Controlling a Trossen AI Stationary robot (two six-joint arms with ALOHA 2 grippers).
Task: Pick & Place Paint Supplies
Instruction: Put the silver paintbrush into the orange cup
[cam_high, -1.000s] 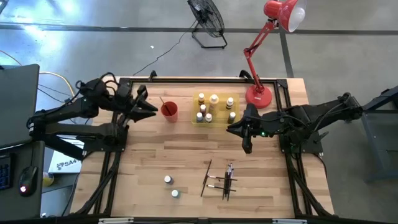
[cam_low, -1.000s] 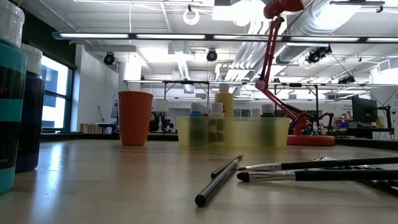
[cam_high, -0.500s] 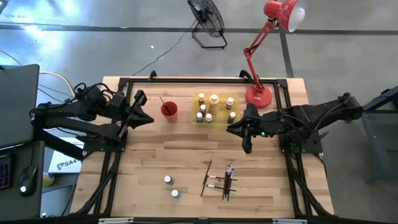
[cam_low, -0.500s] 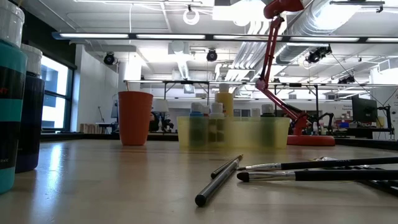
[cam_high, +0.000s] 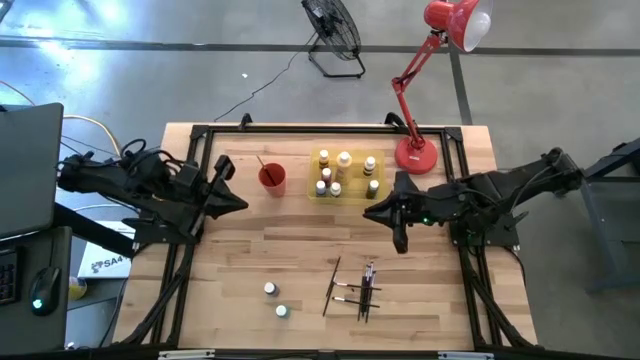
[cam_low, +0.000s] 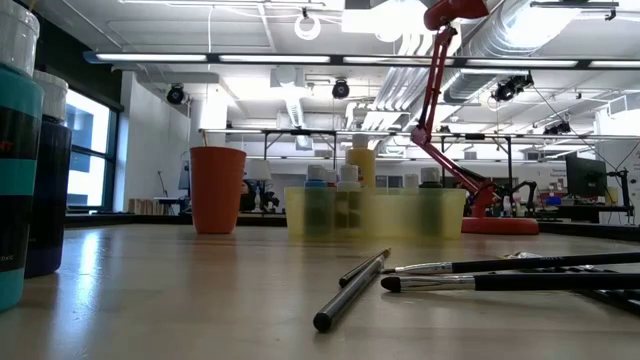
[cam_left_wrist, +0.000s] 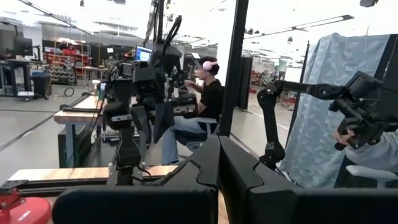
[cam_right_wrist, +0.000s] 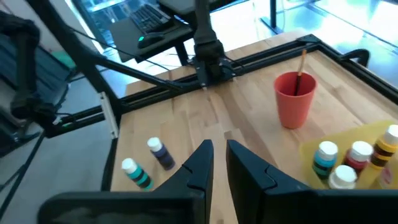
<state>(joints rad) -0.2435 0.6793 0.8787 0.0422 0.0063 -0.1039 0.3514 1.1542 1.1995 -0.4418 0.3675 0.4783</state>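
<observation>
From above, the left end effector sits at the left edge of the desk, closed and empty. The right end effector hangs over the right half of the desk, its fingers nearly together with nothing between them. A red cup with a brush standing in it is beside a yellow tray that holds seven small bottles. Two more bottles stand alone near the front left, well apart from the tray. A loose pile of paintbrushes lies toward the front, right of centre. A red lamp stands just beside the tray.

At desk height, the brushes lie flat in the foreground, one dark handle angled toward the camera. The cup and the tray stand behind them, and a bottle looms at the near left.

The left wrist view shows its fingers pressed together, with a seated person in the room beyond.

The right wrist view shows its fingers a narrow slit apart over bare wood, the two loose bottles lying near them, the cup beyond, and capped bottles in the tray.
</observation>
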